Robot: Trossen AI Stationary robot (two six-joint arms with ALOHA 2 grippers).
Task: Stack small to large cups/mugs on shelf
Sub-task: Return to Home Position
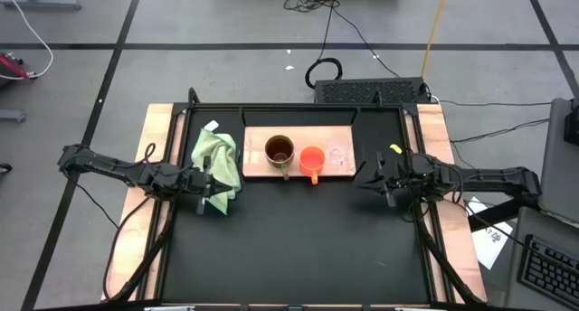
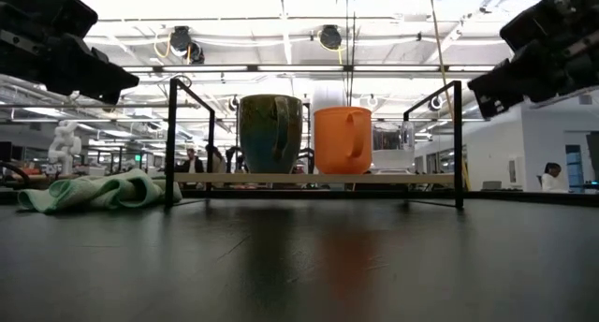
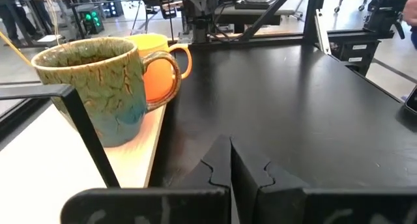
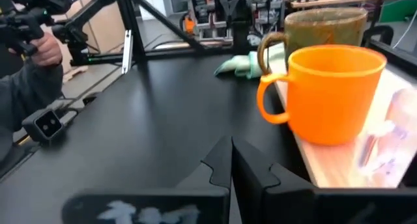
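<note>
We see the brown mug (image 1: 279, 151), orange cup (image 1: 311, 159) and clear cup (image 1: 338, 155) in a row on the shelf (image 1: 257, 137); left gripper (image 3: 230, 144) and right gripper (image 4: 231, 144) flank it, fingers together, empty; pulling back carelessly, we might snag the cloth (image 1: 218, 157) or clip the frame (image 2: 459, 144).

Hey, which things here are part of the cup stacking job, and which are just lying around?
Job: brown mug, orange cup, clear cup, wooden shelf.
Lying about: green cloth, keyboard.
</note>
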